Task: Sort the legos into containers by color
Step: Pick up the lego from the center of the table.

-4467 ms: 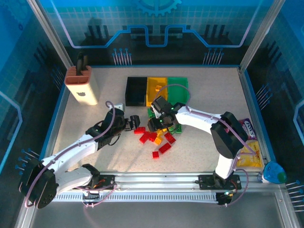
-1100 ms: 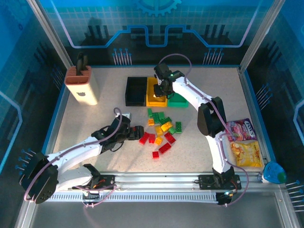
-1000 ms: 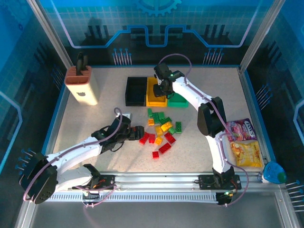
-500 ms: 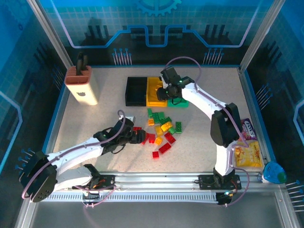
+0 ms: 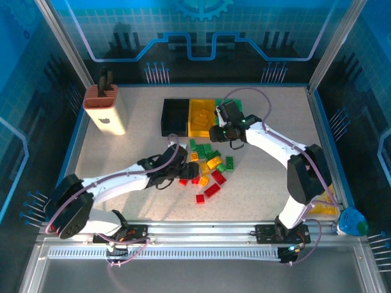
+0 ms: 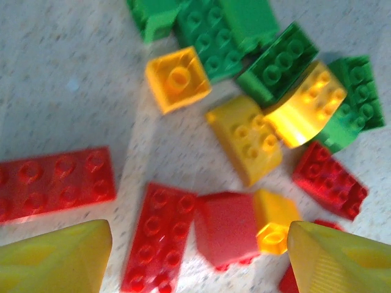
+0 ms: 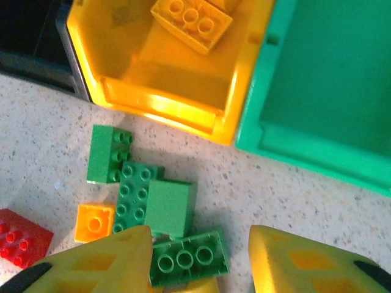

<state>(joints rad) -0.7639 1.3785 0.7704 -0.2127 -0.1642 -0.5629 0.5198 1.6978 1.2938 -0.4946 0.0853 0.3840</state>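
The legos [image 5: 208,168] lie in a loose red, yellow and green pile on the table in front of the containers: a black bin [image 5: 175,117], a yellow bin [image 5: 201,115] and a green bin [image 5: 227,105]. My left gripper [image 5: 178,173] hangs open over the pile's left side. Between its fingers [image 6: 55,256] lie a flat red brick [image 6: 157,244], a tipped red brick [image 6: 227,229] and a small orange one [image 6: 275,223]. My right gripper [image 5: 218,135] is open and low over the green bricks [image 7: 188,257] just in front of the yellow bin [image 7: 171,61]. Two yellow bricks lie in that bin.
A tall beige block with a brown slotted top [image 5: 105,110] stands at the back left. A yellow snack bag [image 5: 324,206] and a blue object [image 5: 351,221] sit by the right wall. The green bin [image 7: 330,79] is close on the right of my right gripper.
My right gripper has come away from over the yellow bin down to the green bricks in front of it. My left gripper has slid right into the red bricks, its jaws narrowing.
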